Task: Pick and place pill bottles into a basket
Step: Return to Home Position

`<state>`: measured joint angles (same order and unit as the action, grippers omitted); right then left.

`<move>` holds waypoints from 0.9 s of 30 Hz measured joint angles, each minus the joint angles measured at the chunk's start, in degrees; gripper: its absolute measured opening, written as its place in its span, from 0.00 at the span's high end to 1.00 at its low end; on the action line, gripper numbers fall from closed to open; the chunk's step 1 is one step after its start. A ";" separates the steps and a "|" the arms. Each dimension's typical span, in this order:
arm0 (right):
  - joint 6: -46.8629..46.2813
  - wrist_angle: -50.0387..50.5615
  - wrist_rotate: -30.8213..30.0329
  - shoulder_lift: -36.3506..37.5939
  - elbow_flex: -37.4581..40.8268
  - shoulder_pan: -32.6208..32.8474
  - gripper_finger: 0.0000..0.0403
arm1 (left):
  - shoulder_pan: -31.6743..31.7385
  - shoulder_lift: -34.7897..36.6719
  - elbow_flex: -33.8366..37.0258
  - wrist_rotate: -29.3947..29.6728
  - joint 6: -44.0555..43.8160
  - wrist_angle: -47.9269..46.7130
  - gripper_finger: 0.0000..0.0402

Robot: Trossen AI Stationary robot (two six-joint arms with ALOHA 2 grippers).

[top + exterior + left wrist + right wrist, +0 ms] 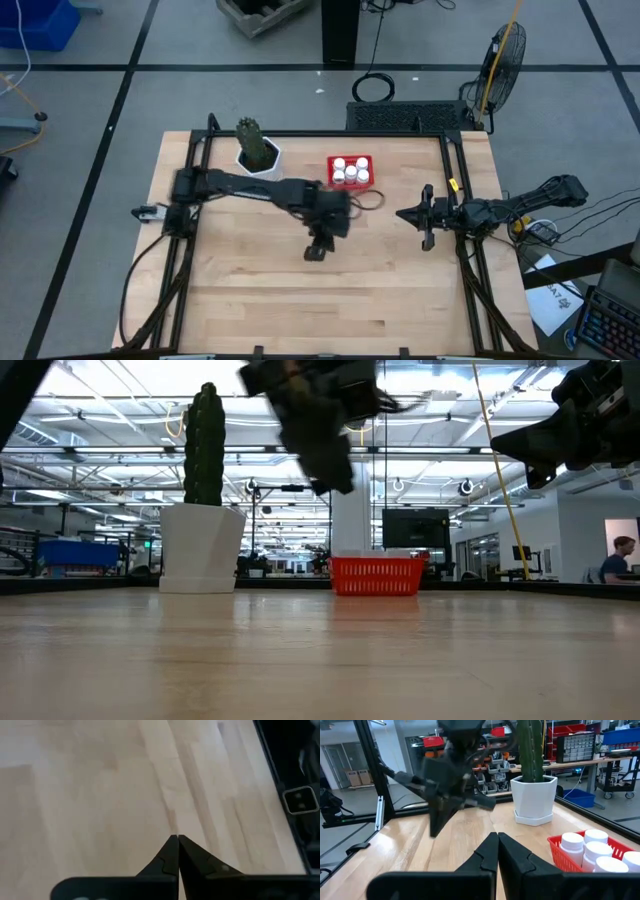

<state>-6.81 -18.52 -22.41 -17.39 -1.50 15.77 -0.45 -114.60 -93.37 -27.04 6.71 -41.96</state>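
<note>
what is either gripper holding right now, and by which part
Nothing is held. The left gripper and the right gripper are both shut with nothing between the fingers. The pill bottles stand in the basket.

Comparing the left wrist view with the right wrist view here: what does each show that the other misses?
Only the left wrist view shows that the left gripper has its fingers shut, above bare wood. Only the right wrist view shows the right gripper with its fingers shut, the pill bottles standing in the red basket, the cactus pot and the left arm farther off. Both views show the wooden table.
</note>
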 joint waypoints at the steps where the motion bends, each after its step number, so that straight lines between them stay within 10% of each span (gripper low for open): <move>1: -0.01 0.06 0.00 -0.02 0.01 0.00 0.99 | 0.23 3.19 4.98 0.18 -1.48 4.04 0.99; 13: -0.02 0.00 0.00 -0.04 0.00 0.02 0.99 | -1.56 47.60 54.41 21.20 -10.33 43.28 0.91; 27: -0.01 -0.02 0.00 -0.04 0.01 0.01 0.99 | -1.13 86.21 78.70 30.57 -9.16 48.84 0.91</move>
<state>-6.82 -18.55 -22.41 -17.43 -1.48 15.78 -1.58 -28.39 -14.68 3.53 -2.45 6.88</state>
